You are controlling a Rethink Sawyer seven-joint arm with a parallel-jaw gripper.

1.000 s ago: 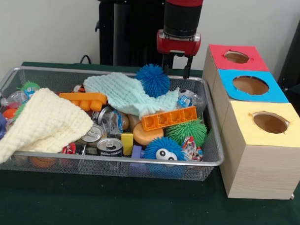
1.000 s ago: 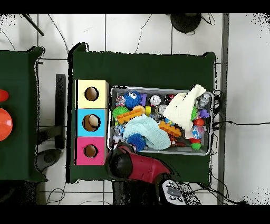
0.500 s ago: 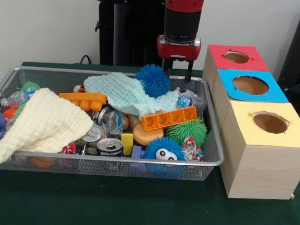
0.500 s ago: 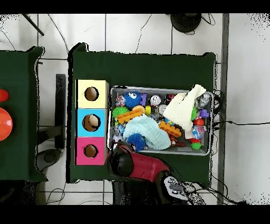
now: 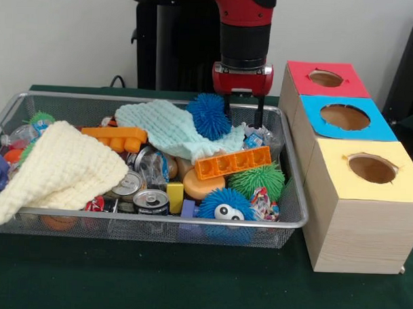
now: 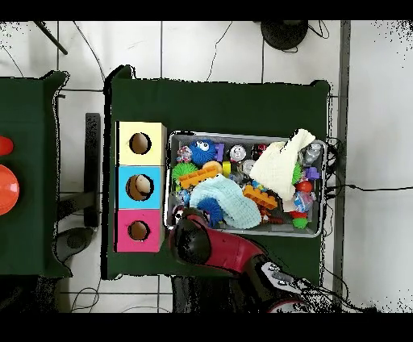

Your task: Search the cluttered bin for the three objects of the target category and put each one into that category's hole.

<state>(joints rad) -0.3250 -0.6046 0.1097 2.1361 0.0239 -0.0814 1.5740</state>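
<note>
My gripper hangs open at the bin's back right corner, its fingertips down at rim height with nothing between them. A blue spiky ball lies just left of it, touching the left finger. Right below the fingers lies a crinkled plastic bottle. More spiky balls sit nearer the front: a green one and a blue one with eyes. In the overhead view the arm's head hides the gripper, and the blue spiky ball peeks out beside it.
The wire bin also holds a mint cloth, a cream cloth, orange blocks, cans and small toys. Beside it stand red, blue and yellow boxes with round holes.
The gripper has come down from above the bin's back rim to rim height and stays open. The blue spiky ball has shifted slightly left.
</note>
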